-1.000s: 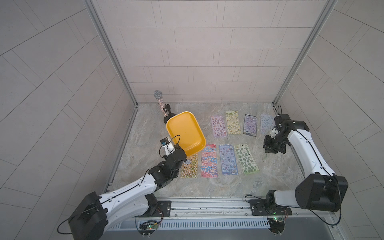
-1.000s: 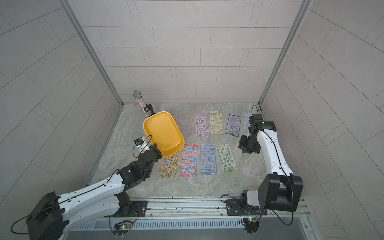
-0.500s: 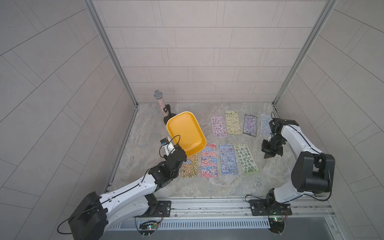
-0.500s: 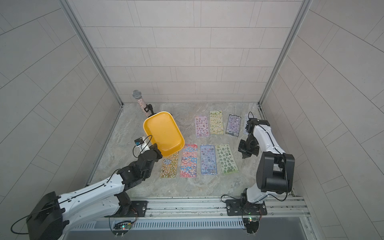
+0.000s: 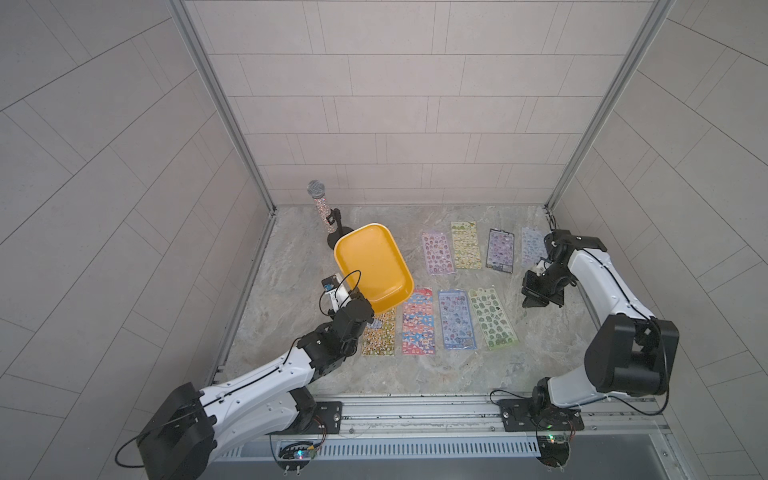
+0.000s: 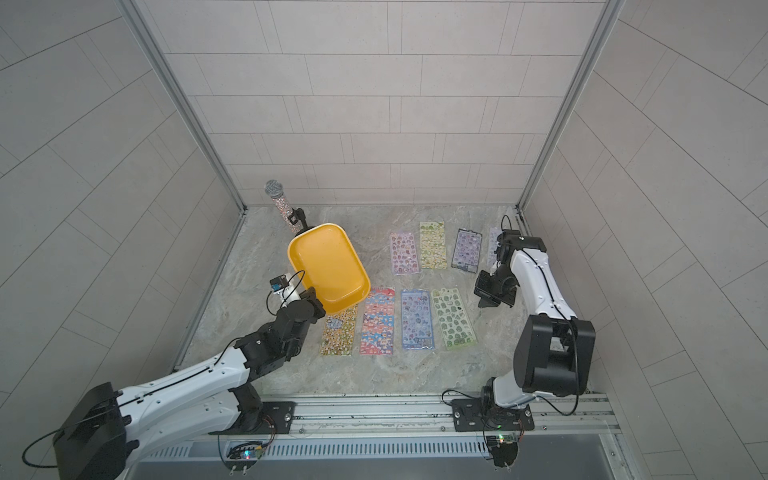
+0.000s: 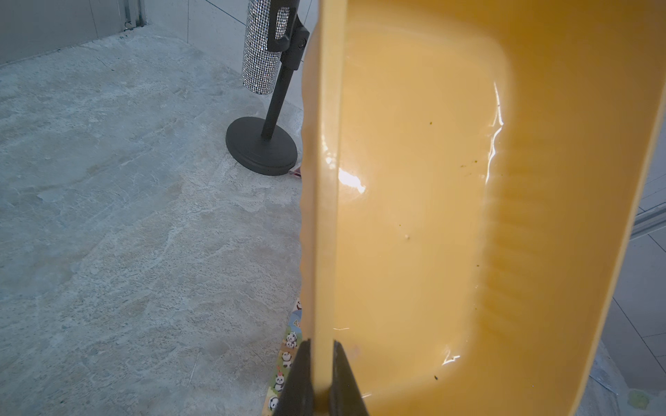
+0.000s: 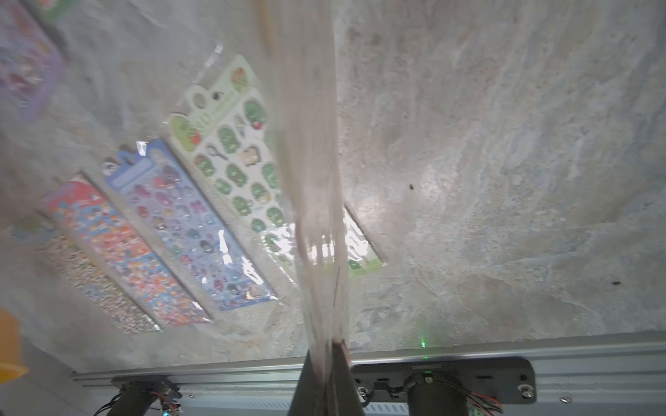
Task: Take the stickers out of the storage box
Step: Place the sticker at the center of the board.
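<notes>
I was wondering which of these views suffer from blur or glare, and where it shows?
Right wrist view: motion-blurred throughout; the thin sheet in the right gripper smears into a pale streak, and glare sits on the green sticker sheet and blue sticker sheet. Left wrist view: sharp, with bright highlights on the storage box wall. Both top views: crisp, evenly lit, soft shadows.

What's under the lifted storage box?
The storage box, pinched at its rim by the left gripper, hides the far end of the yellow panda sticker sheet and part of the microphone stand base in both top views. The table beneath its middle is covered.
</notes>
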`<state>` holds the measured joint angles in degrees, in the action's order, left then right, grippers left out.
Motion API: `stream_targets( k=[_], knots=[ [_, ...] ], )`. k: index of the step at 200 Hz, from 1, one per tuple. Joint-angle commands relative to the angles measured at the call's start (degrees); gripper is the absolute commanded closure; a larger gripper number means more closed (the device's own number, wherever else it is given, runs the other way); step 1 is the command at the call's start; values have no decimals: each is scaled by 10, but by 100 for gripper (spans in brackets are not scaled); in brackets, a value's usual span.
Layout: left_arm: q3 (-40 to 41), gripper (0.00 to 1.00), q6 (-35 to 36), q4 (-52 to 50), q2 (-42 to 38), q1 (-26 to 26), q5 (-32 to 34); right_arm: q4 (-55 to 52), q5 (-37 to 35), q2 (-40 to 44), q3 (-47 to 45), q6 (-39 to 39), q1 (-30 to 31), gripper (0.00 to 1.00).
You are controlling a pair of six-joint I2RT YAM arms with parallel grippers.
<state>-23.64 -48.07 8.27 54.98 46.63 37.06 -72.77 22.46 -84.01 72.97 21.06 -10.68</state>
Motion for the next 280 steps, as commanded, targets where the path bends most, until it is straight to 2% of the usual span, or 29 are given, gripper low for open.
stream_targets(
  k=[1,24,70,120,176,232,280],
  knots=[
    [-6,100,-4,14,2,-2,2,-8,60,7,10,-8,-1,100],
    [-6,100,-4,14,3,-2,3,7,65,-18,-25,-7,-2,100],
    [-6,100,-4,14,3,-2,3,1,-56,-87,-56,-5,-5,100],
    [-7,100,-4,14,3,-2,0,-8,-112,-97,-61,3,-12,98],
    [-6,100,-6,12,-1,-2,-1,-18,-211,-119,-60,13,-11,95],
    [-7,100,-8,13,2,-2,-3,-28,-280,-158,-48,20,-4,89],
    [-7,100,-9,12,2,-2,-3,-28,-303,-166,-49,24,-3,81]
  ],
)
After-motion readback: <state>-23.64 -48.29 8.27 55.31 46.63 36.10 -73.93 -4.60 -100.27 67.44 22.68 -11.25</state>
